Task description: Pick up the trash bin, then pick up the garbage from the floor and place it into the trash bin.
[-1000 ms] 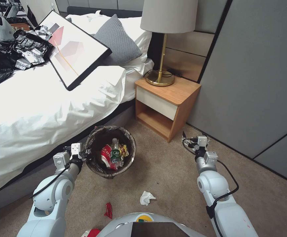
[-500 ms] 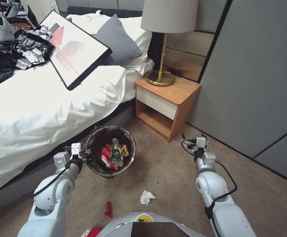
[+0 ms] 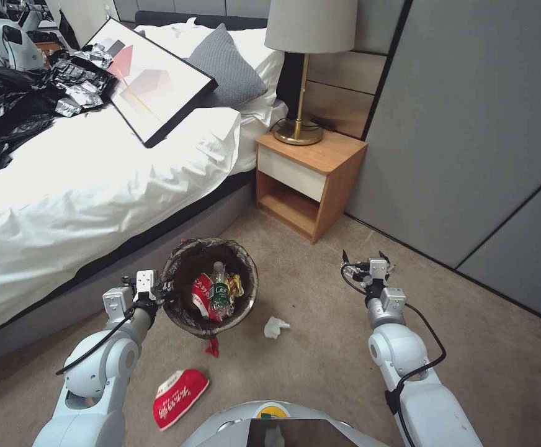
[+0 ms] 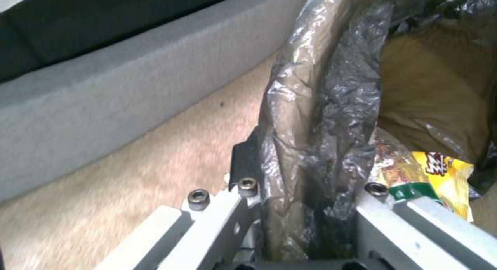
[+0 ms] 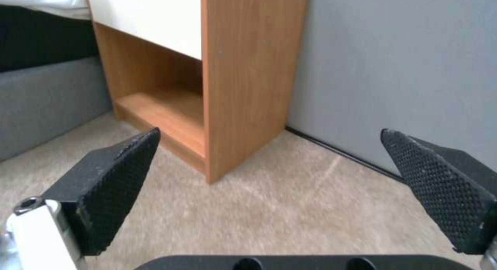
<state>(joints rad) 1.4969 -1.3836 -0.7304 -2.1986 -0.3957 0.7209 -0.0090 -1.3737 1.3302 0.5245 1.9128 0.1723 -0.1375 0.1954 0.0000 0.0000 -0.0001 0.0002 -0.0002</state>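
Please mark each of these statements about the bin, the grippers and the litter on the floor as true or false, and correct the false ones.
1. The left gripper is shut on the rim of the bin. True.
2. The right gripper holds the tissue. False: it is open and empty, held above the carpet near the nightstand; the tissue lies on the floor.
3. A bottle is inside the bin. True.
4. The red snack bag lies on the bed. False: it lies on the carpet, in front of the robot's base.
5. The bin is empty. False: it holds the bottle, a red-and-white bag and a yellow wrapper.
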